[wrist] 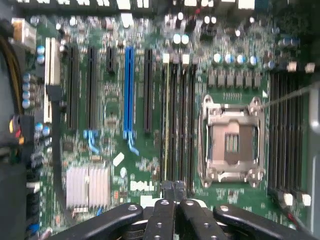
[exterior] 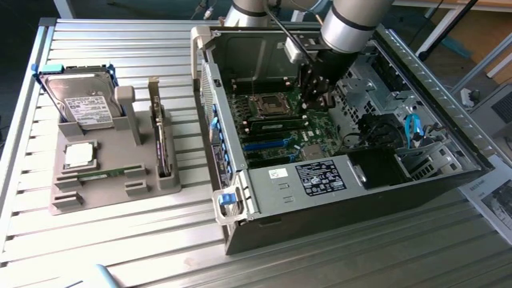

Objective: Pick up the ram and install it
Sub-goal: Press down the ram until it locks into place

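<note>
Wrist view: we see the gripper (wrist: pixel 174 192) with jaws together over the motherboard (wrist: pixel 150 165), holding nothing we can make out. One ram (exterior: pixel 102 174) lies in the holder (exterior: pixel 96 198), 9 o'clock of the case (exterior: pixel 448 180). We judge it light, stiff, fragile; grip its long edges.

Table (exterior: pixel 120 252): carries the holder tray on the exterior view's left and the open computer case (exterior: pixel 360 198) on its right.
Holder tray (exterior: pixel 96 198): hard drive (exterior: pixel 80 102) at the far end, processor chip (exterior: pixel 78 155) nearer, ram (exterior: pixel 102 174) lying nearest of the three; a card (exterior: pixel 162 144) stands on edge along the side nearest the case.
Motherboard (exterior: pixel 280 129): inside the case.
My pincer (wrist: pixel 175 192): inside the case, over the motherboard, above the memory slots (wrist: pixel 179 125) beside the processor socket (wrist: pixel 232 142).
</note>
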### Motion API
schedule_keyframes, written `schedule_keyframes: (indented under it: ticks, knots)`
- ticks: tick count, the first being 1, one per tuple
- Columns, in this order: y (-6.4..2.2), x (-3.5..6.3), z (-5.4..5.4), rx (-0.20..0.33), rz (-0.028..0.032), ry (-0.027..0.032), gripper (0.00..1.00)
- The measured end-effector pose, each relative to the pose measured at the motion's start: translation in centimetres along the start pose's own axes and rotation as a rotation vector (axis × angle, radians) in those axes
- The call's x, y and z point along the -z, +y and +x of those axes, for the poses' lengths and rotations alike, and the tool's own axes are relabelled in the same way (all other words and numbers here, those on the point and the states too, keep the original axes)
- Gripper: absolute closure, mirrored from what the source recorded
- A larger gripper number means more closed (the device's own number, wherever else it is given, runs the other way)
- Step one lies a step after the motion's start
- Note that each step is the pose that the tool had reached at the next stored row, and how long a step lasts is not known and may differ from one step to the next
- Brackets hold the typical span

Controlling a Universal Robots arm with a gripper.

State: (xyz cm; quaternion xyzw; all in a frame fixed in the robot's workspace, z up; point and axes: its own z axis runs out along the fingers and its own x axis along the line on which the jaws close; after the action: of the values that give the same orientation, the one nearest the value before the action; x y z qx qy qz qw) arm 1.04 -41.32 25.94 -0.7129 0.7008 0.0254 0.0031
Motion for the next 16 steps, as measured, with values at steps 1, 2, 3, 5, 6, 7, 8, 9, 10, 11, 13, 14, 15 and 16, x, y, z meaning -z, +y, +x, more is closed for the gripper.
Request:
schedule_keyframes:
  ticks: [1,2,3,5,6,7,8,9,10,11,13,14,15,16]
  knots:
    - [1.14,-0.17,0.0,0.000,0.0010,-0.0001,0.90]
    - [1.59,-0.23,0.0,0.000,0.0013,-0.0001,0.90]
    - [2.16,-0.31,-0.1,0.000,0.0017,0.0000,0.90]
    - [3.41,-0.44,-0.1,0.000,0.0023,0.0003,0.90]
    - [3.88,-0.49,-0.1,0.000,0.0028,0.0001,0.90]
    - [4.61,-0.55,-0.1,0.000,0.0035,-0.0001,0.90]
    - [5.08,-0.59,-0.1,0.000,0.0039,-0.0001,0.90]
    - [5.57,-0.62,-0.1,0.000,0.0044,0.0000,0.90]
    - [6.29,-0.68,-0.1,0.000,0.0051,0.0000,0.90]
    - [6.89,-0.73,-0.1,0.000,0.0058,0.0000,0.90]
    - [8.06,-0.84,-0.2,0.000,0.0069,0.0000,0.90]
    - [8.29,-0.92,-0.2,-0.001,0.0072,-0.0001,0.90]
    - [8.44,-1.08,-0.2,-0.002,0.0072,0.0000,0.90]
    - [8.54,-1.23,-0.1,-0.002,0.0071,0.0000,0.90]
